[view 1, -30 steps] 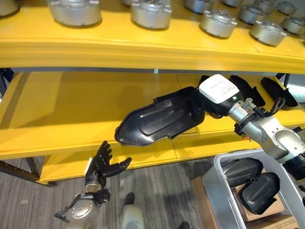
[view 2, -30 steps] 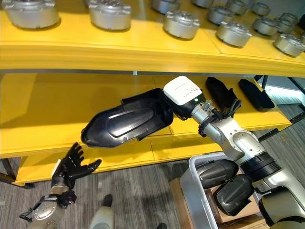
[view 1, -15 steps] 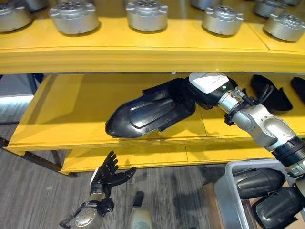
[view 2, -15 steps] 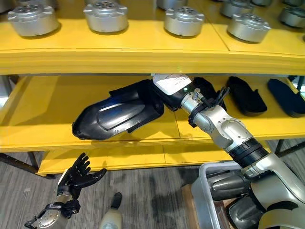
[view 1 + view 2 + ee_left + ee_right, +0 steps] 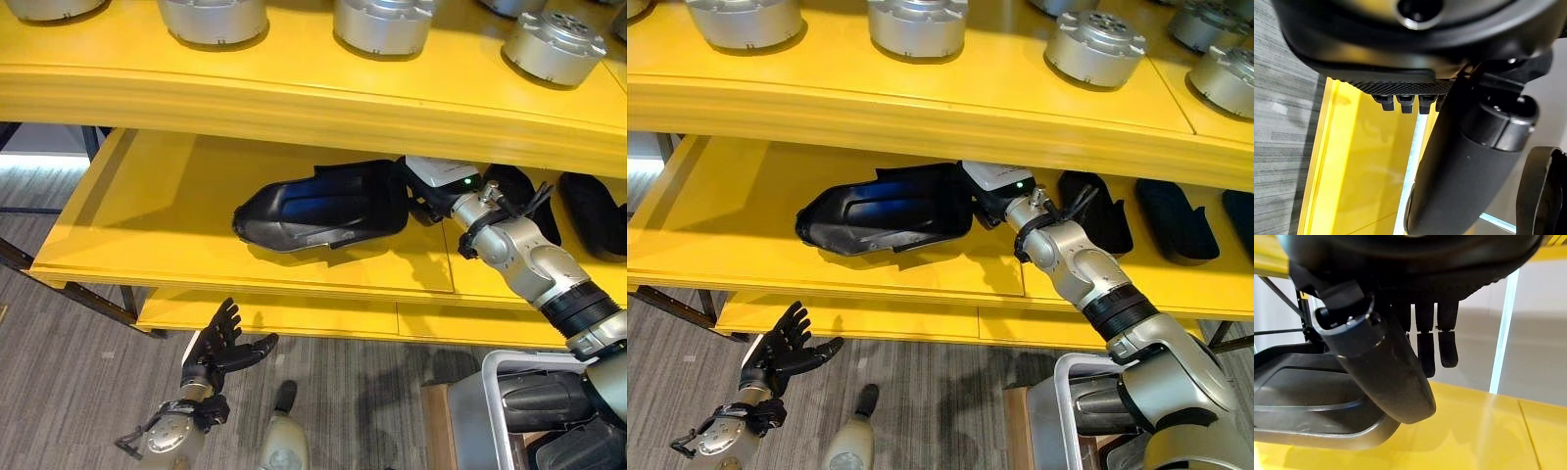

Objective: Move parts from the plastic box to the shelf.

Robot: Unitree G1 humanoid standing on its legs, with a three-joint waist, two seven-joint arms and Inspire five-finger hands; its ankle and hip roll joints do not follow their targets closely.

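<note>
The right robot hand [image 5: 991, 191] is reaching under the upper board of the yellow shelf [image 5: 196, 235], and the black part [image 5: 318, 206] is being held above the middle level, right against the hand's fingers. Its wrist view is showing the fingers [image 5: 1447, 342] hanging fairly straight beside the part. The left robot hand [image 5: 220, 348] is hovering high over the floor with fingers spread, holding nothing, while the plastic box [image 5: 490, 392] is sitting below the right arm.
</note>
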